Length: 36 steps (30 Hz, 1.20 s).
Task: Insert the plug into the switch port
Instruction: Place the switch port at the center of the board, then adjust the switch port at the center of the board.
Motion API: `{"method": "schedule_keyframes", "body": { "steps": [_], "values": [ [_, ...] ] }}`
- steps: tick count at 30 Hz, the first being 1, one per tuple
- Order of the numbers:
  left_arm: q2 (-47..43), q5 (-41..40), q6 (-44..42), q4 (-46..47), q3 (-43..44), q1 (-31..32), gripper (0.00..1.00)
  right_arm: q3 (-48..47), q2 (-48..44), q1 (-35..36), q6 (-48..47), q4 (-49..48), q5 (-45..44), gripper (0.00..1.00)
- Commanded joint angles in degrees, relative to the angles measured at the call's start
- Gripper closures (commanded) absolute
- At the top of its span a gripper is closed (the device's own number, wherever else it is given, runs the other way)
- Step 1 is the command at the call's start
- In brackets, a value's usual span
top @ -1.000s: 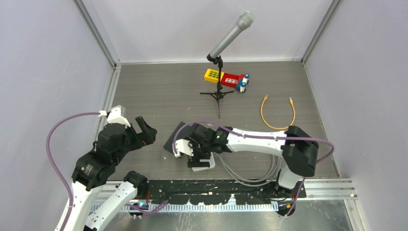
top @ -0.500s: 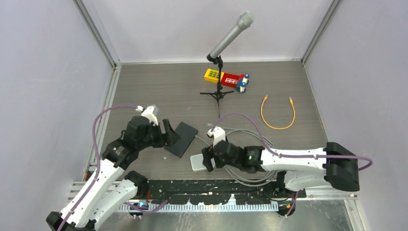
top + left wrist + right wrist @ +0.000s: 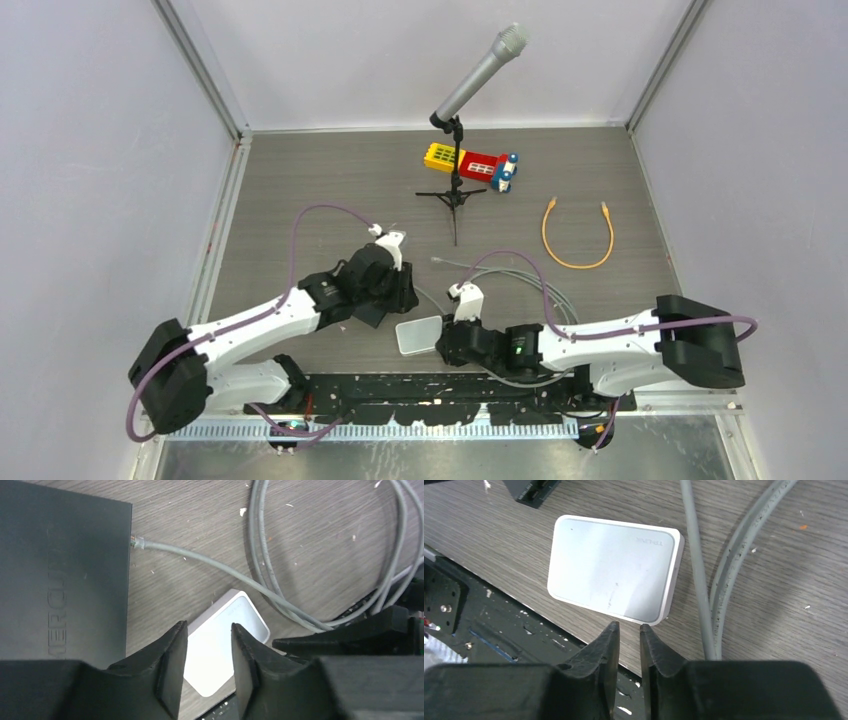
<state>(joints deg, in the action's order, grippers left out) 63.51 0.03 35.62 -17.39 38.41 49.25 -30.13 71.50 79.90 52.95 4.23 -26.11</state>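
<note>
Approach step, it seems: the left gripper and right gripper both stand narrow and empty. The plug lies ahead-left of the left gripper, touching the black switch; the white switch lies just ahead of the right. Next calls for grasping the cable beside the plug.

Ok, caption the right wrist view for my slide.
Right gripper, jaws barely apart, poised beside white switch; grey cables alongside.

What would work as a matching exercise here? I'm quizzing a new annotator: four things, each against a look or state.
1 black switch
2 white box
3 orange cable
4 microphone

A silver, tilted upward
B curved in a U, both ends free
C TP-LINK printed on top
D plug of the grey cable at its edge

Pairs: 1-D, 2-C, 3-B, 4-A
</note>
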Motion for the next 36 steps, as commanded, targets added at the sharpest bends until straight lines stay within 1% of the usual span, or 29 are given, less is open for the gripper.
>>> {"method": "schedule_keyframes", "body": {
  "steps": [1,4,6,8,9,13,18,21,25,29,36],
  "values": [
    [4.03,-0.86,-0.28,9.20,-0.63,0.14,0.69,0.56,1.35,0.34,3.08,-3.92,-2.88,0.78],
    [7.12,-0.30,-0.26,10.46,-0.70,0.14,0.80,-0.12,2.61,0.43,3.30,-2.32,-2.34,0.82],
    [8.51,2.00,0.01,10.90,-0.98,0.21,0.87,-0.47,3.49,0.43,3.84,-0.87,-2.28,0.87],
    [8.87,2.37,0.53,10.88,-1.83,0.43,0.98,-0.43,3.66,0.43,4.45,0.32,-2.40,0.89],
    [8.58,2.33,0.89,10.86,-2.55,0.67,1.00,-0.31,3.53,0.43,4.94,0.80,-2.45,0.89],
    [6.57,0.97,2.40,11.12,-6.36,1.45,1.00,0.36,2.82,0.43,6.42,2.29,-2.08,0.89],
    [6.84,-0.56,2.55,11.58,-8.82,1.47,1.00,1.02,3.62,0.39,7.04,0.82,-2.50,0.89],
    [5.92,-3.61,3.36,11.94,-10.75,1.46,1.00,-0.32,4.93,0.35,6.11,1.95,-3.66,0.89],
    [4.26,-3.93,4.02,11.71,-12.47,1.47,1.00,-1.51,6.01,-0.17,3.89,1.15,-3.43,0.89],
    [3.34,-2.50,4.48,9.49,-12.77,1.55,1.00,-2.00,7.14,-3.37,1.91,-1.64,-1.21,0.89],
    [-2.48,-1.87,7.73,7.02,-15.30,2.02,1.00,-3.29,9.98,-11.88,-1.58,-6.95,4.60,0.90]
  ]
}}
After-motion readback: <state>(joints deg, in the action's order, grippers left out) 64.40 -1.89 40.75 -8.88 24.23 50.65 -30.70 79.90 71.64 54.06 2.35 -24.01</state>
